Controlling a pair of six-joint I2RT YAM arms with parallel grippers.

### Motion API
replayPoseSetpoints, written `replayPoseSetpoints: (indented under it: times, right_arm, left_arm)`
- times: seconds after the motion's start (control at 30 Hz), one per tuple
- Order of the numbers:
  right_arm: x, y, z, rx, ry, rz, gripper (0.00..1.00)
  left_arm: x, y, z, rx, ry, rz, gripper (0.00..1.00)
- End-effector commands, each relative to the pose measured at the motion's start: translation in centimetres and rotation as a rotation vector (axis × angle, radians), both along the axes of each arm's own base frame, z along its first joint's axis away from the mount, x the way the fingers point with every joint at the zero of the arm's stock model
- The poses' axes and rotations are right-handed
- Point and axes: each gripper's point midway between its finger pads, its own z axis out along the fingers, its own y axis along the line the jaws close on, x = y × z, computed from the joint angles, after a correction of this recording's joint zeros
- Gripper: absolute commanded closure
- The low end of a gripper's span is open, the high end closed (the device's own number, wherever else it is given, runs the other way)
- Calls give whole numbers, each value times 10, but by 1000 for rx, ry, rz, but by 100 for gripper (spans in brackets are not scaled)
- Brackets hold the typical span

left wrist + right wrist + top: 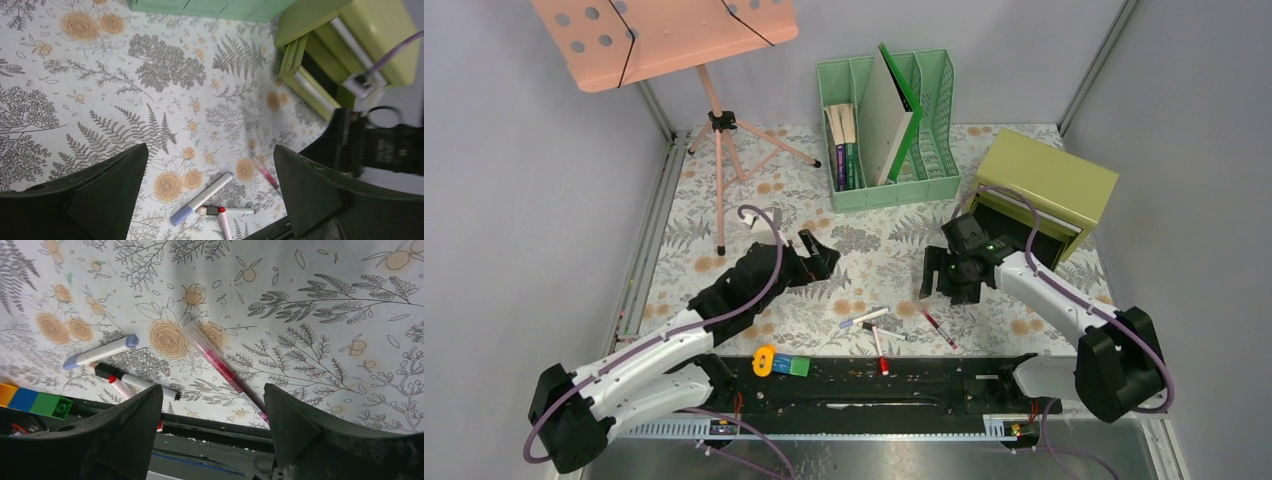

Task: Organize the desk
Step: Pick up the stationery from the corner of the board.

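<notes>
- Lying on the desk, the red pen is judged light, thin and slippery; it is best pinched mid-barrel.
- The left gripper and the right gripper are seen spread and empty.

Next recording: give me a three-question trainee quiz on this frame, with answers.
1. True or false: the right gripper is shut on the pink pen.
2. On the desk, the toy blocks lie at: A) the far left corner; B) the near edge; C) the far right corner.
3. Fill in: the pink music stand stands at the far ____ corner.
Key: 1 false, it is open and holds nothing; 2 B; 3 left.
</notes>
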Motion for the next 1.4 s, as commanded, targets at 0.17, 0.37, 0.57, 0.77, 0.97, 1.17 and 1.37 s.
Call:
replayPoseSetpoints:
  times: [0.17, 0.37, 0.57, 0.77, 0.97, 1.17, 1.37]
  right_arm:
    - [-1, 4, -23, -149, -2, 71, 28]
    - [-2, 7, -30, -259, 24, 156, 39]
    - [-7, 17, -44, -297, 66, 221, 51]
    - [-6, 12, -52, -354, 85, 250, 67]
    - [-8, 13, -59, -352, 104, 274, 91]
    - [-5, 16, -51, -335, 82, 294, 100]
    - [-1, 18, -34, -314, 35, 311, 100]
  left_arm:
    - [6, 19, 44, -135, -101, 109, 1]
    - [6, 36, 16, -76, 0, 204, 1]
    - [3, 40, 0, -31, 56, 213, 1]
    - [3, 39, 3, -23, 45, 197, 1]
    - [3, 40, 11, -14, 34, 197, 1]
    - [0, 37, 12, -22, 43, 176, 1]
    - [-1, 34, 10, -29, 58, 162, 1]
